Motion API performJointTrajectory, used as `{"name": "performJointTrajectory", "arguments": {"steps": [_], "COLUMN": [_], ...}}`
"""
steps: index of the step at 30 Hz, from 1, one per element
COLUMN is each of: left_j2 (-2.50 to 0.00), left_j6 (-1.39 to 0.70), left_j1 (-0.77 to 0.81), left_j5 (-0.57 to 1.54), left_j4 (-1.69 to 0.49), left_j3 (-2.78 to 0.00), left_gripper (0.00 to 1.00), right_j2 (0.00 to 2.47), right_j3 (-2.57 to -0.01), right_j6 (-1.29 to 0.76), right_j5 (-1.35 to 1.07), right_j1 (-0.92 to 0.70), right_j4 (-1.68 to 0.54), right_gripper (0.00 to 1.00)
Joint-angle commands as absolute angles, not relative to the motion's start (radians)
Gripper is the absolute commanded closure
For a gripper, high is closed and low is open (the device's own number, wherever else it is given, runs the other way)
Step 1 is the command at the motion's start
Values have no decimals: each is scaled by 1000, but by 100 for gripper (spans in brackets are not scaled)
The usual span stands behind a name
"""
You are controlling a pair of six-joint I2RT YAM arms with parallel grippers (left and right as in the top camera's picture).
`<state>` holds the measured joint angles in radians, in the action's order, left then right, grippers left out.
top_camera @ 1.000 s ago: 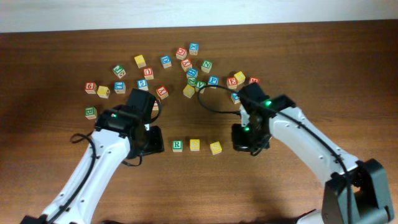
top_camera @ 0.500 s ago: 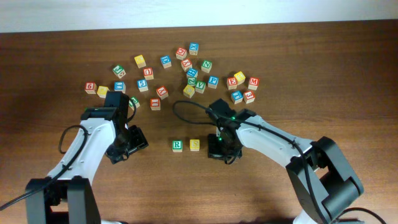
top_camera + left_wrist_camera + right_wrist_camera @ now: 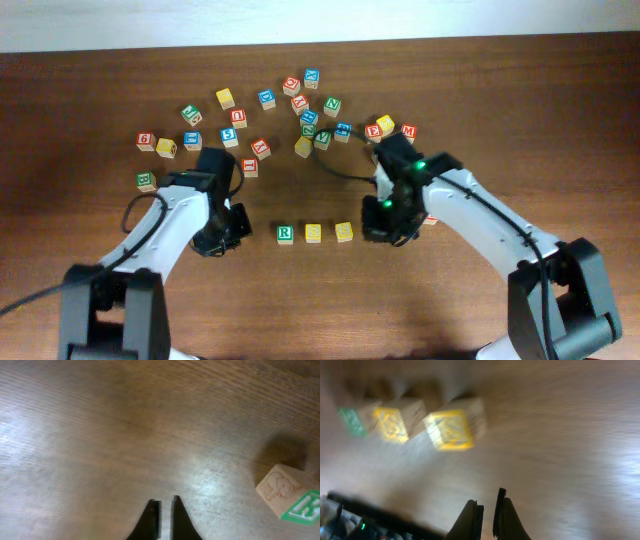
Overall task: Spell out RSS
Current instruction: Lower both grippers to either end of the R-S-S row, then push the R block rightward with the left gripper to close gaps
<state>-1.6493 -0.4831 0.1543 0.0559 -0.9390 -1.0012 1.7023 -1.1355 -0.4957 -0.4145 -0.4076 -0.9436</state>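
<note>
Three cubes lie in a row near the middle of the table: the green R cube (image 3: 285, 233), a yellow cube (image 3: 313, 232) and a second yellow cube (image 3: 344, 231). My right gripper (image 3: 386, 226) hovers just right of the row, shut and empty. In the right wrist view, blurred, the green cube (image 3: 352, 420) and both yellow cubes (image 3: 395, 423) (image 3: 451, 430) sit ahead of the shut right gripper (image 3: 487, 503). My left gripper (image 3: 222, 236) is left of the row, shut on nothing. The left wrist view shows the left gripper (image 3: 165, 506) over bare wood, with a green-faced cube (image 3: 289, 496) to the right.
Many other letter cubes are scattered across the back of the table, from a red one (image 3: 146, 141) at the left to a red one (image 3: 407, 131) at the right. A lone green cube (image 3: 146, 181) lies left of my left arm.
My right gripper came onto the third yellow cube, straightened it into the row, then drew back to the right. My left gripper swung out and back, and its jaws closed.
</note>
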Motion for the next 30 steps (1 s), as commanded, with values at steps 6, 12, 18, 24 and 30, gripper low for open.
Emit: {"name": "performJointTrajectory", "arguments": {"steps": [6, 12, 18, 24, 30], "left_j2": [-1788, -1840, -1840, -1840, -1840], "left_j6": [-477, -478, -534, -533, -526], "left_j1": [315, 378, 438, 467, 482], "left_j5": [120, 198, 258, 267, 266], "left_j4": [-748, -682, -623, -578, -564], "left_j3": [-996, -996, -996, -996, -996], "left_gripper": [100, 100, 100, 100, 100], "right_j2": [1691, 1691, 1691, 1743, 1763], "right_j3": [-1077, -1014, -1008, -1007, -1003], "right_j6": [-463, -472, -506, -538, -591], "right_j5": [-276, -277, -276, -277, -279], "right_j1": [-327, -360, -400, -400, -409], "right_j4": [-880, -780, -743, -693, -673], "right_gripper": [96, 96, 96, 96, 96]}}
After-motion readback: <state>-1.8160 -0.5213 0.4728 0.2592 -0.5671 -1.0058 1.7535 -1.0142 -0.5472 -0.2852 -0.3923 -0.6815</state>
